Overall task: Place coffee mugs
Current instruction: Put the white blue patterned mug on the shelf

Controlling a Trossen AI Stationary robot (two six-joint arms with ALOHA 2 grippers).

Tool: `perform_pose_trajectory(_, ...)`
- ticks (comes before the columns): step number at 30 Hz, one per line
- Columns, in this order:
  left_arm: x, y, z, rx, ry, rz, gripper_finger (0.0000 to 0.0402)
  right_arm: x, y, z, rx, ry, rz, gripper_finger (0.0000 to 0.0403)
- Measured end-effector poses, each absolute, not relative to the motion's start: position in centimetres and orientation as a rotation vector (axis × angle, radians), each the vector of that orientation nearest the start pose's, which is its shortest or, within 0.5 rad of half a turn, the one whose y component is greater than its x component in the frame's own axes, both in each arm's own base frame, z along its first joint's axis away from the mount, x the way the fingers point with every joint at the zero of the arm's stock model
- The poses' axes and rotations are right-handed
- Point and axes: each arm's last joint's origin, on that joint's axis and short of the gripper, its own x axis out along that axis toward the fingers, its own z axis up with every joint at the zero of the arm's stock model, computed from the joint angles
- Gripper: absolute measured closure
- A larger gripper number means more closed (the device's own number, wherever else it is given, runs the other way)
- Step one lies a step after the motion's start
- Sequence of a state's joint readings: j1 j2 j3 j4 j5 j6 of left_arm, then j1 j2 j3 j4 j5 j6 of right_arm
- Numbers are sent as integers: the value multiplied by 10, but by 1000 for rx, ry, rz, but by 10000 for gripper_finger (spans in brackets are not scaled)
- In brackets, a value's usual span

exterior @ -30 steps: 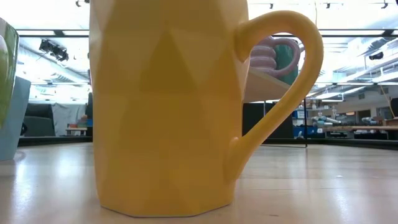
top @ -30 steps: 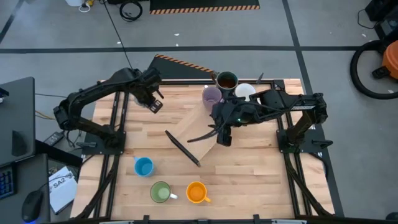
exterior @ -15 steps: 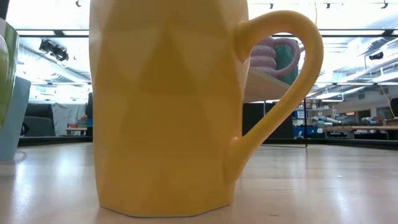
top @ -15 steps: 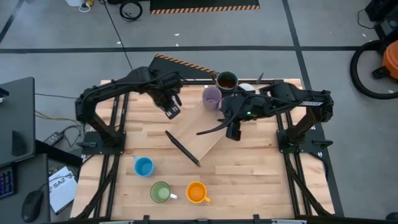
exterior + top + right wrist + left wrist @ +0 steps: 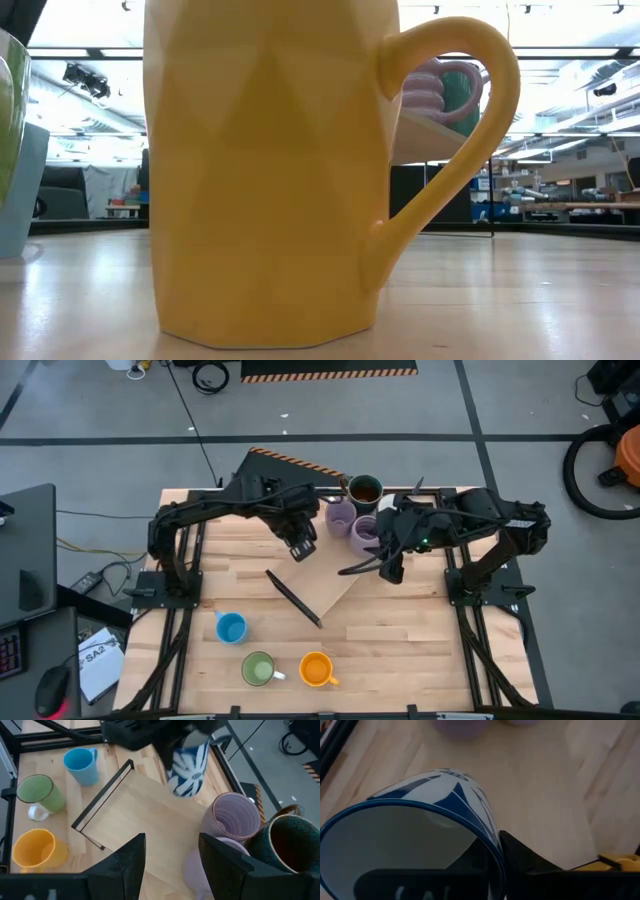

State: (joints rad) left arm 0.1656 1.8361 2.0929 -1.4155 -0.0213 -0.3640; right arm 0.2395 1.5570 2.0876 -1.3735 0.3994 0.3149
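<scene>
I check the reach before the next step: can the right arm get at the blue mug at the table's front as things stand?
Probably not easily: the right gripper, open and empty, hovers near the lilac mugs, while the blue mug stands far across, beyond the board.

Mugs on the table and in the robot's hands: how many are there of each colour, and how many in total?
lilac mugs: 2
blue mug: 1
green mug: 1
orange mug: 1
dark mug with brown inside: 1
white mug with blue pattern, held in the left hand: 1
white mug by the dark mug: 1
Total in view: 8
</scene>
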Motion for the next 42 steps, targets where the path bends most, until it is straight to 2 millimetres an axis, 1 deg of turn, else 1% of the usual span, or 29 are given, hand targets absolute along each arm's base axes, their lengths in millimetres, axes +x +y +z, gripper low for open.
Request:
perform_pose_trajectory(8, 363, 43, 376, -387, 1138, 343, 370, 255, 54, 473, 39, 753, -294, 214)
perform_pose_trajectory(15, 375, 41, 366, -344, 1139, 338, 368, 255, 55, 474, 57, 741, -296, 214)
perform_pose_trajectory(27, 377, 43, 365, -314, 1137, 336, 366, 253, 64, 475, 61, 714, -312, 214)
perform_pose_trajectory(30, 378, 43, 363, -300, 1144, 327, 366, 253, 65, 475, 62, 711, -314, 214)
perform_pose_trajectory(34, 380, 43, 356, -315, 1183, 306, 366, 253, 65, 475, 69, 706, -317, 214)
perform_pose_trajectory(42, 383, 43, 355, -308, 1182, 304, 365, 256, 65, 477, 85, 672, -312, 214)
